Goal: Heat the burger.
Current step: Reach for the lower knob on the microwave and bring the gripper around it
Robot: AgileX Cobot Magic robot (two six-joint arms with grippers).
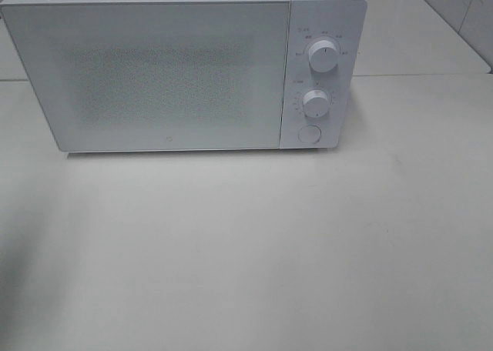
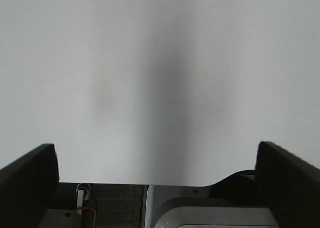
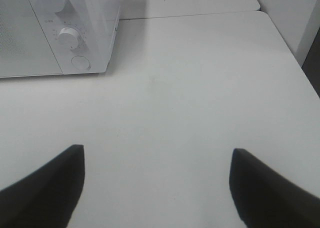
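The burger is not in any view. A white microwave [image 1: 154, 70] stands at the back of the table with its door shut. It has two knobs, an upper one [image 1: 323, 56] and a lower one [image 1: 315, 102], and a round button [image 1: 308, 134] on its right panel. It also shows in the right wrist view [image 3: 60, 33]. My left gripper [image 2: 157, 163] is open over bare white table, fingers wide apart. My right gripper [image 3: 157, 160] is open over the table, to the right front of the microwave. Neither gripper shows in the exterior high view.
The white table [image 1: 254, 251] spreads in front of the microwave. Its right edge [image 3: 295, 53] shows in the right wrist view, with a white wall beyond. A table seam [image 1: 416, 75] runs behind at the right.
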